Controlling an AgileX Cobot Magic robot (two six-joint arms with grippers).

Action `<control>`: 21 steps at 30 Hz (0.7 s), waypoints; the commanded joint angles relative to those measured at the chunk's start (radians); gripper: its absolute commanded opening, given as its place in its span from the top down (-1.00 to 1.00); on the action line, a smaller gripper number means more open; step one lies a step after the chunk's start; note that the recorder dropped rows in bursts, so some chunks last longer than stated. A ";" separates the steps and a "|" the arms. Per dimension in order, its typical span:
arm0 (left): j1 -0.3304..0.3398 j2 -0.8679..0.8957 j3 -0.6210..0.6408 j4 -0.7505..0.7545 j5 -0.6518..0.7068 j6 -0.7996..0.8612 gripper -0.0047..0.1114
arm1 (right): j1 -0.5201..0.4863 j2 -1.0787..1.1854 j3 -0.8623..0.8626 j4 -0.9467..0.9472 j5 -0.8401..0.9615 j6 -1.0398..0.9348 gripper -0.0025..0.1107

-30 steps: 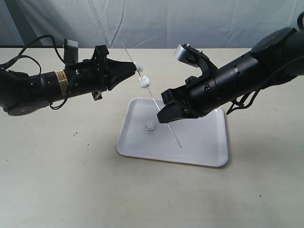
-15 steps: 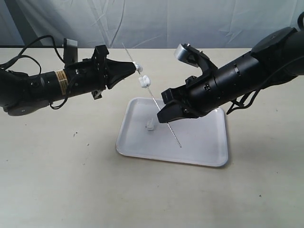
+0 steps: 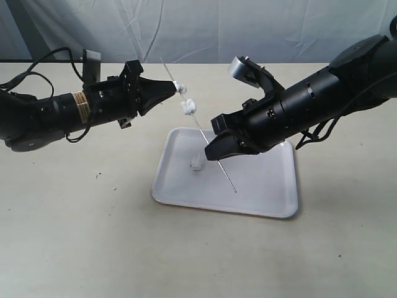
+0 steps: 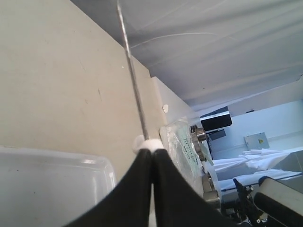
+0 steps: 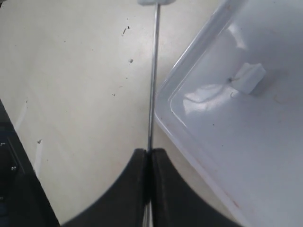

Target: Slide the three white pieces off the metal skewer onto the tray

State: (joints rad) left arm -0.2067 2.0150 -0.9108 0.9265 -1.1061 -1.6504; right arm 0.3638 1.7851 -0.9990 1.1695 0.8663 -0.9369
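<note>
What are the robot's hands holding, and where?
Right gripper pinches the metal skewer low down; left gripper, high up, pinches at the edge of the top white piece.

I'm seeing a beige tabletop (image 3: 93,248), a few dark specks (image 5: 131,60) on it (tiny ones), and a creased pale-blue backdrop sheet (image 3: 260,31) hanging behind.

Robot lab, plain beige table (image 3: 74,242), draped pale cloth backdrop (image 3: 248,31) behind it, loose black cables (image 3: 38,56), dark screen (image 4: 215,118) and grey wall box (image 4: 258,140) beyond (left wrist view only)
</note>
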 commanded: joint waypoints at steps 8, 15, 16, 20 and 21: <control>0.005 -0.008 -0.001 -0.155 0.081 0.101 0.92 | -0.003 -0.008 -0.004 -0.023 0.061 -0.012 0.97; 0.005 -0.008 -0.001 -0.261 0.082 0.156 0.92 | -0.003 -0.008 -0.004 -0.023 0.093 -0.010 0.97; 0.005 -0.008 -0.001 -0.271 0.082 0.167 0.92 | -0.003 -0.008 -0.004 -0.023 0.102 -0.010 0.97; 0.005 -0.008 -0.001 -0.297 0.080 0.169 0.92 | 0.015 -0.008 -0.004 -0.020 0.112 0.009 0.97; 0.003 -0.008 -0.006 -0.289 0.077 0.167 0.92 | 0.027 -0.008 -0.004 -0.020 0.104 0.012 0.97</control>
State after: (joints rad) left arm -0.2067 2.0150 -0.9095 0.6725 -1.0336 -1.4904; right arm 0.3710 1.7851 -1.0036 1.1645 0.9443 -0.9272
